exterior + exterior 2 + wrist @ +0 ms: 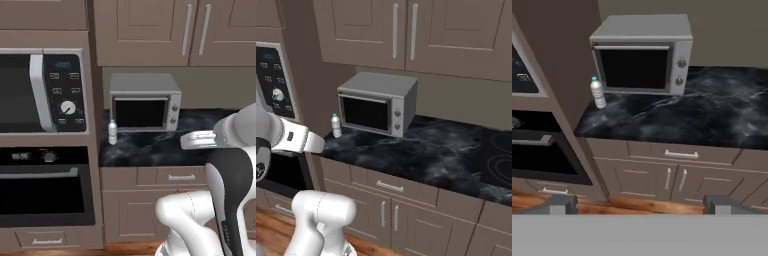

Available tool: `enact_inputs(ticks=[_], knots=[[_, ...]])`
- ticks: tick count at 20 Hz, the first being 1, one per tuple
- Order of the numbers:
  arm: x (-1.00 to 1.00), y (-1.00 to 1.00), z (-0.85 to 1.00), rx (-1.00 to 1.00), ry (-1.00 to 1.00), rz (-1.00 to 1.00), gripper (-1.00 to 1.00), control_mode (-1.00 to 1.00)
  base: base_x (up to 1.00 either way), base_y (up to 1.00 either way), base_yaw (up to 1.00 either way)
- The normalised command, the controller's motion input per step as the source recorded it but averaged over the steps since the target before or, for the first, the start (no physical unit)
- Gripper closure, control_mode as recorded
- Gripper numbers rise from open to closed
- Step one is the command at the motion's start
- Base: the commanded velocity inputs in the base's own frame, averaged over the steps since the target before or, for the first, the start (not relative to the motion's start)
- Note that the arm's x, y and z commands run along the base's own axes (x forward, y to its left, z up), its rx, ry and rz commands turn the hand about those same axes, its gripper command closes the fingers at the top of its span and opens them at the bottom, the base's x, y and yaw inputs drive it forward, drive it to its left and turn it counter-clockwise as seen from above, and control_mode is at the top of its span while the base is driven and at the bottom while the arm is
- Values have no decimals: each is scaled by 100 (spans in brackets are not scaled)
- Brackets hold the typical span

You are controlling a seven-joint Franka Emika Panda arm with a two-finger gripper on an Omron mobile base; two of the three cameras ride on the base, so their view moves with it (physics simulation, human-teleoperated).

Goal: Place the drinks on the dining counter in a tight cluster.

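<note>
A: Where is the water bottle (112,132) sitting?

B: Upright on the black counter (150,147), at its left end. It is standing just beside the toaster oven (145,102), off that oven's left front corner, and near the tall brown cabinet wall on the other side. Blue cap is showing on top; the body is looking clear.

A: Touching the oven?

B: Cannot tell from the base views. The hand view is showing a narrow gap between bottle and oven.

A: And the gripper (639,204)?

B: Its two dark fingertips (559,202) are rising at the bottom of the hand view, standing wide apart, released, with nothing between them. The bottle is lying well apart from them, farther in and to the upper left in that view.

A: Anything else around?

B: A built-in microwave (42,92) with a wall oven (45,185) under it is sitting in the tall cabinet left of the counter. Upper cabinets (406,32) are hanging above. A cooktop (498,160) is showing at the right end of the counter. Drawers and doors with silver handles are running below the slab.
</note>
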Motion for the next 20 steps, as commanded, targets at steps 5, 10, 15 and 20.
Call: enact_inputs(ticks=[5, 10, 15, 20], knots=[[0, 0, 0, 0, 0, 0, -100, 100, 3, 49, -19], [0, 0, 0, 0, 0, 0, -100, 100, 55, 7, -8], [0, 0, 0, 0, 0, 0, -100, 100, 55, 0, 19], [0, 0, 0, 0, 0, 0, -100, 100, 0, 0, 3]])
